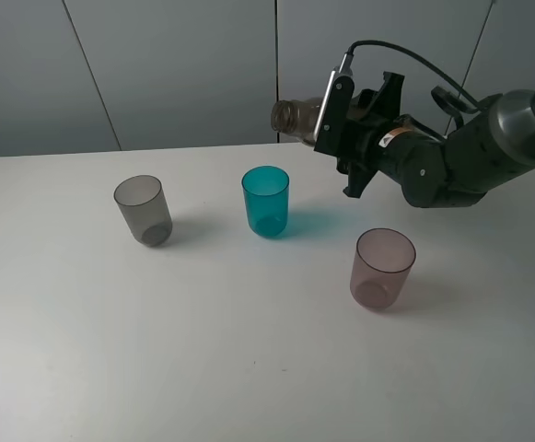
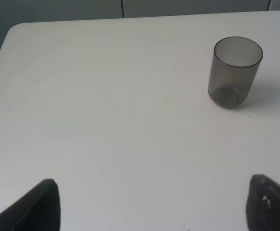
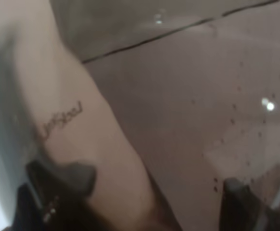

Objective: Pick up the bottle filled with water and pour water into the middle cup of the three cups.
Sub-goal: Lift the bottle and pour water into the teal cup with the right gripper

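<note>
Pour | right jaws clamped on the bottle [image 1: 296,117]; left jaws open, empty | we'd centre its mouth over the middle cup [image 1: 265,200], tilting slowly

Right arm [image 1: 460,161] is built from dark grey rounded casings, with one lighter grey joint [image 1: 525,110]. Right gripper [image 1: 336,115] is finished in black, angular plates. Black cable [image 1: 405,51] is looped on top. Small white-orange label [image 1: 389,138] is stuck on the wrist. Left gripper [image 2: 154,207] fingertips [image 2: 36,211] are matte black.

Probably a lab: bare white table [image 1: 249,368], plain grey wall panels [image 1: 184,64].
</note>
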`<action>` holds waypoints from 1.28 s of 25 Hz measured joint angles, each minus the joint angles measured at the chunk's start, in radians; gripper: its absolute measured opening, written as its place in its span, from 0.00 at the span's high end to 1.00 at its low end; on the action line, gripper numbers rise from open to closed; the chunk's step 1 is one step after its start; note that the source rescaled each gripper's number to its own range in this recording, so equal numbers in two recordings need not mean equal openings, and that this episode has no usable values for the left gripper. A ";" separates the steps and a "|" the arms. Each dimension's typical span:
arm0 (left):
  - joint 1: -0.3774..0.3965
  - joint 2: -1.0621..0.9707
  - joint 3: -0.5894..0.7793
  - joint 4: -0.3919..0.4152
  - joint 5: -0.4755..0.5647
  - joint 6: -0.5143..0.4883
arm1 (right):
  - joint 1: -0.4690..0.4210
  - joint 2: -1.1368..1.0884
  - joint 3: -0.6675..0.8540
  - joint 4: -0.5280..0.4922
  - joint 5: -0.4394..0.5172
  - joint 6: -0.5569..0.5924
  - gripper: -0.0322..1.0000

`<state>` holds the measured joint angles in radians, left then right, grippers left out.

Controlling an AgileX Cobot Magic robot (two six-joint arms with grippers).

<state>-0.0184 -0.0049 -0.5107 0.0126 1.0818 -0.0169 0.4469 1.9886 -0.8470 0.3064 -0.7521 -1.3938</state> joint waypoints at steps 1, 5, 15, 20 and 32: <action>0.000 0.000 0.000 0.000 0.000 0.000 | 0.000 0.000 0.000 0.000 0.000 -0.020 0.97; 0.000 0.000 0.000 0.000 0.000 -0.002 | 0.000 0.000 0.000 0.002 0.000 -0.096 0.97; 0.000 0.000 0.000 0.000 0.000 -0.002 | 0.000 0.000 0.000 0.002 0.000 -0.207 0.97; 0.000 0.000 0.000 0.000 0.000 -0.002 | 0.000 0.000 0.000 0.002 -0.002 -0.244 0.97; 0.000 0.000 0.000 0.000 0.000 -0.002 | 0.000 0.000 0.000 0.020 -0.005 -0.326 0.97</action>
<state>-0.0184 -0.0049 -0.5107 0.0126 1.0818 -0.0187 0.4469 1.9886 -0.8470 0.3260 -0.7575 -1.7197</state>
